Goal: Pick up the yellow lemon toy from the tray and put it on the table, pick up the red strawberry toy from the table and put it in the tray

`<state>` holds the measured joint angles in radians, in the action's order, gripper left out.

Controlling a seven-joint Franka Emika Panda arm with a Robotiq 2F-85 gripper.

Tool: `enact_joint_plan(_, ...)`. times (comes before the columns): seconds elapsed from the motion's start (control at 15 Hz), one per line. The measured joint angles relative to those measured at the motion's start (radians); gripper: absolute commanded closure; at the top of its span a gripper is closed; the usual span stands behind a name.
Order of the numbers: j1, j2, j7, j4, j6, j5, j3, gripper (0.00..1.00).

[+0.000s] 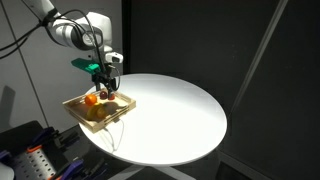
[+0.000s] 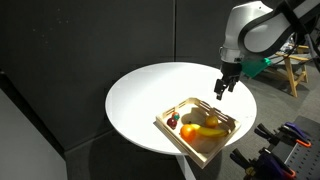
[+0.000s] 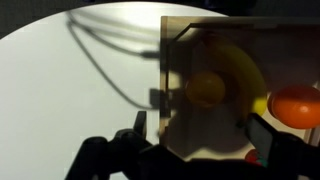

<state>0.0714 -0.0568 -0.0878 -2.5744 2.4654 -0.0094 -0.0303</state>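
The light wooden tray [image 1: 118, 113] [image 2: 222, 138] [image 3: 180, 40] sits near the edge of the round white table [image 1: 170, 110] [image 2: 150, 95] [image 3: 60, 90]. In the wrist view the small roundish yellow lemon toy [image 3: 205, 88] lies in the tray, in shadow, just ahead of my fingers. A tiny red toy [image 2: 172, 122] [image 3: 252, 157] lies in a corner of the tray. My gripper [image 1: 106, 88] [image 2: 225, 88] [image 3: 202, 135] is open and empty, hovering above the tray.
The tray also holds a larger elongated yellow toy [image 3: 240, 62] [image 2: 207, 128] and an orange round toy [image 3: 297, 105] [image 2: 189, 130] [image 1: 92, 98]. The shadow of a cable [image 3: 100, 50] crosses the table beside the tray. Black curtains hang behind part of the table.
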Motion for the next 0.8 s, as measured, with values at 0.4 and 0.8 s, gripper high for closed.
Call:
enact_joint_plan(0.4,-0.001,-0.064,0.000,-0.026,-0.009,0.000,0.000,0.00)
enact_joint_plan(0.8,-0.006,-0.127,0.001,-0.040,-0.094,0.000,0.000,0.00)
